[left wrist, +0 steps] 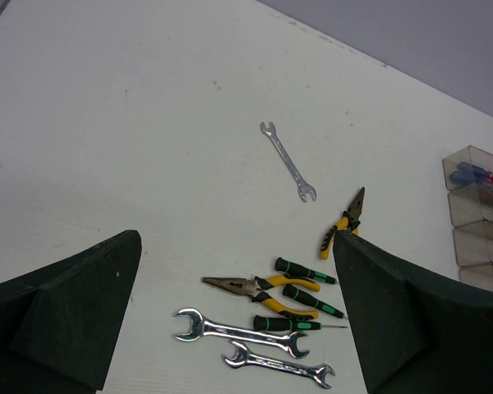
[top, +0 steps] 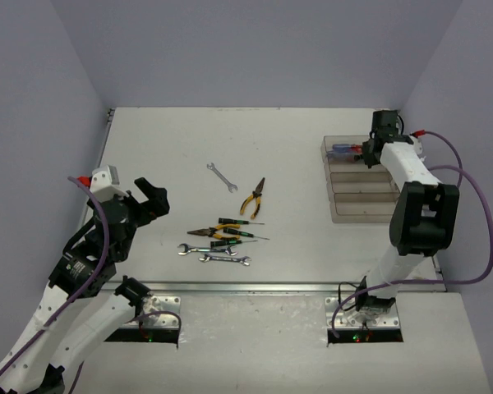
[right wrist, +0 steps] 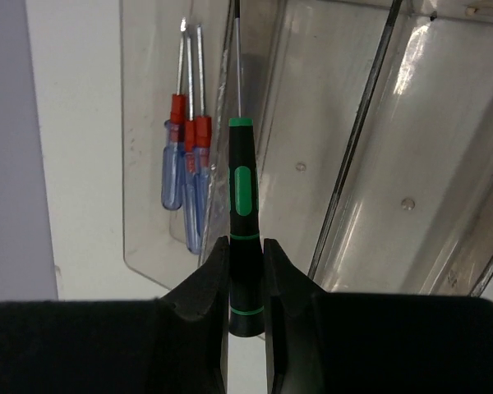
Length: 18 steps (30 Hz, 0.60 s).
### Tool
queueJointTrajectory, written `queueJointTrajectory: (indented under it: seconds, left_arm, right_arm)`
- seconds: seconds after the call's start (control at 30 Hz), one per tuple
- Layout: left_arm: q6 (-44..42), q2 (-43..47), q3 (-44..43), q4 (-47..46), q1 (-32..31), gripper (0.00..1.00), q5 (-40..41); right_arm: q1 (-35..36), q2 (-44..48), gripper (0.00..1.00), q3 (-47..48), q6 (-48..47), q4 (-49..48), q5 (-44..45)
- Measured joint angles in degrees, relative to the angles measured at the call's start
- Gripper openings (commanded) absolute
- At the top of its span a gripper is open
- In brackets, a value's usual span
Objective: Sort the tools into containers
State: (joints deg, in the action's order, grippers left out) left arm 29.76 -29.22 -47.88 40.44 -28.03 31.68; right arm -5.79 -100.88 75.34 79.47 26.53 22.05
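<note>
Sorting is going on at the far right of the bench. There the right gripper is closed on a thin screwdriver and is pinching its black and green handle near the rear end. The tool is pointing straight away from the gripper, along the length of the bins. I am judging that this is so it can go in lying flat, because each bin is long and narrow and a crosswise tool would sit on the walls. Its shaft is hanging about over the wall between the farthest bin and the next one, and I cannot tell which of the two it is aiming at. A few blue screwdrivers with red collars are already lying in the farthest bin, so the thin one probably belongs in the neighbouring bin.

The left gripper is hovering wide open and empty over the near left of the bench. It is facing the unsorted tools in the middle: two pliers, three wrenches and some green-handled screwdrivers. It seems to be waiting, since the bins are standing on the right arm's side.
</note>
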Motion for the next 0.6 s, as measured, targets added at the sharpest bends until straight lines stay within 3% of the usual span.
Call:
queueJointTrajectory:
  seconds: [0.17,0.4,0.6]
  left_arm:
    - [0.0,0.0,0.0,0.0,0.0,1.00,0.0]
    - [0.0,-0.1,0.0,-0.4,0.0,1.00,-0.2]
    - [-0.1,-0.2,0.0,-0.4,0.0,1.00,-0.4]
  right_arm:
    - [-0.9,-5.5,0.00,0.6,4.7,0.2,-1.5]
    - [-0.5,-6.0,0.38,0.2,3.6,-4.1,-2.8]
    - [-0.5,-6.0,0.51,0.2,1.7,-4.9,-3.2]
